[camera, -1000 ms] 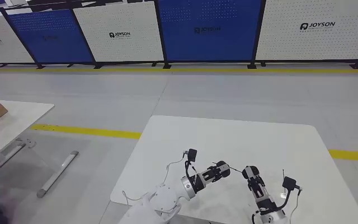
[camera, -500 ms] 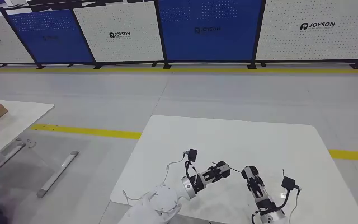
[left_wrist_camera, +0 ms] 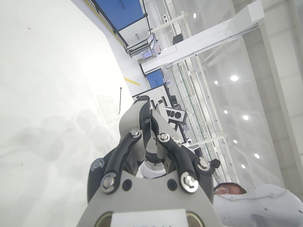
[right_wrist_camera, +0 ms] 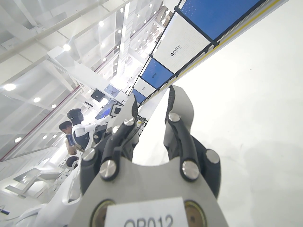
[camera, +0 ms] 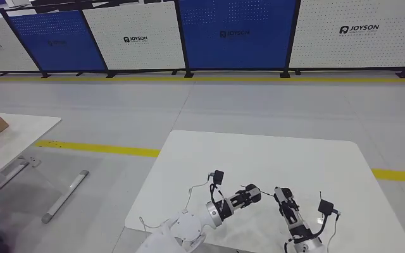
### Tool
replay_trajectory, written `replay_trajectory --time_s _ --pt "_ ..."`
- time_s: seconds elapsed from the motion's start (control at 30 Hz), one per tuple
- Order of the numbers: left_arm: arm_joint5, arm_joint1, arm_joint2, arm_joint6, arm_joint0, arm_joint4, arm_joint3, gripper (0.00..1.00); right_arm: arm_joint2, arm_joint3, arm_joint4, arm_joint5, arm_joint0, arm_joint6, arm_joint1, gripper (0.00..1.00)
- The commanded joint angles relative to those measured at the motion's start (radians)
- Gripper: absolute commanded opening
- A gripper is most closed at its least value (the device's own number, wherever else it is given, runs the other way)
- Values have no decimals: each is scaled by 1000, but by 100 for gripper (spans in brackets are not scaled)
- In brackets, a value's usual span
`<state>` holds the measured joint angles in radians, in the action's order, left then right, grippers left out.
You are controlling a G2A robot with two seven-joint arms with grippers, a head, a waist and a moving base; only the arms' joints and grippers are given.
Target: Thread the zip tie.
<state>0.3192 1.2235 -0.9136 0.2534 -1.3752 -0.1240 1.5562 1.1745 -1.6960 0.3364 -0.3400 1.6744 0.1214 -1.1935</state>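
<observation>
While the black zip tie is held above the white counter, at the tip of the left gripper, that gripper's fingers are pressed together with the tie between them. The right gripper hangs over the counter near the left one, its fingers a moderate gap apart and holding nothing.
</observation>
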Motion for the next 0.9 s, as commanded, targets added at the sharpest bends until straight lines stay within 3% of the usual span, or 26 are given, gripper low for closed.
replay_trajectory --time_s 0.0,0.87 --pt "0 0 1 -4 -1 3 1 0 -1 0 1 0 0 2 0 28" --pt "-7 5 -13 -56 -13 -5 12 0 -14 -13 8 0 6 9 17 25"
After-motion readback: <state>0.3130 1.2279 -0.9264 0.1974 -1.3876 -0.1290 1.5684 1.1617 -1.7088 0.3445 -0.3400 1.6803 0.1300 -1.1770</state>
